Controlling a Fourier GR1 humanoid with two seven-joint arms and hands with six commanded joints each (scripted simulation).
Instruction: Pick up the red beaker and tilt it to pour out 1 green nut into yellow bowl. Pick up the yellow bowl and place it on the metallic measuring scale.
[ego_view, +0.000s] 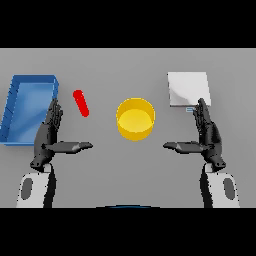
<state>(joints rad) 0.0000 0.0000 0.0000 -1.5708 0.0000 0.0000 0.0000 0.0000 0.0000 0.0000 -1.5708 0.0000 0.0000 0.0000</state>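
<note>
Grey table (125, 65) surface fills the head view and carries every item. At the far left sits a blue tray (15, 107) with raised walls, set at a slight angle. Just right of the tray, the red beaker (81, 103) appears as a slim red cylinder slanted toward the lower right, apart from both hands. Near the centre stands the yellow bowl (135, 118), upright, its round opening facing up; whether it holds anything cannot be told. To the upper right lies the scale (188, 89), a pale square plate with a small display strip at its near edge, well apart from the bowl. The left hand (48, 135) is near the tray's right wall, fingers straight and pointing away from the robot, thumb extended toward the centre, holding nothing. The right hand (208, 135) mirrors it just below the scale, fingers straight, thumb pointing inward, likewise holding nothing.
</note>
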